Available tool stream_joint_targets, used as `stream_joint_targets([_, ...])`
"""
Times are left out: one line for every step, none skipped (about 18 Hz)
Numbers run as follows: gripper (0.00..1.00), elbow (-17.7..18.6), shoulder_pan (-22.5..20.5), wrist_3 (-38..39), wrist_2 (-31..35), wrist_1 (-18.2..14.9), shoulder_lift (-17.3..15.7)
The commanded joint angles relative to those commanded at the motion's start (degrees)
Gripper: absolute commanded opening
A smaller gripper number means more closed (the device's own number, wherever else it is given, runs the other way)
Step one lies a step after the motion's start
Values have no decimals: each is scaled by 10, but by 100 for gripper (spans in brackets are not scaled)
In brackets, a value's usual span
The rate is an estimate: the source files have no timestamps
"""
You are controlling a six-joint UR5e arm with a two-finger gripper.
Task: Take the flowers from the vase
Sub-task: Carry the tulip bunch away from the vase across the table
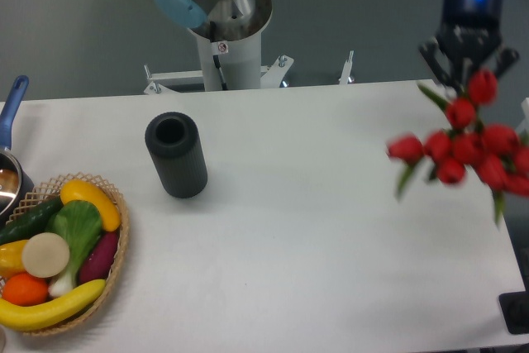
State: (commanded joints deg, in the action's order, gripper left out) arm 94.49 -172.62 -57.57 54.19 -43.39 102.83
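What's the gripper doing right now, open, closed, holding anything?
Gripper: closed on the flowers, held up in the air, well away from the vase.

A white table [314, 237] fills most of the frame. On it, upper left of centre, a matte black vase [176, 155] stands upright. A woven basket [116, 266] of produce sits at the lower left corner. At the left edge, a blue-handled pot [10, 173] is partly cut off.
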Motion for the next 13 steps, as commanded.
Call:
stream_joint_targets([0, -13, 10, -1, 34, -34, -1])
stream_joint_targets([0, -29, 25, -1, 63, -66, 0])
stream_joint_targets([0, -38, 35, -2, 90, -90, 2])
stream_joint_targets([0, -37, 45, -2, 115, -97, 5])
stream_joint_targets([0, -31, 56, -3, 139, -96, 7])
stream_joint_targets([0, -27, 65, -8, 162, -96, 14])
stream_joint_targets([0, -27, 74, -21, 185, -98, 19])
stream_joint_targets([0, -27, 82, -36, 208, -99, 22])
stream_joint_targets([0, -28, 89, -50, 232, -100, 25])
stream_joint_targets([0, -30, 95, -55, 253, -104, 28])
stream_joint_targets([0, -30, 98, -57, 268, -105, 29])
stream_joint_targets([0, -29, 100, -59, 279, -107, 29])
stream_joint_targets([0, -26, 102, -59, 294, -115, 29])
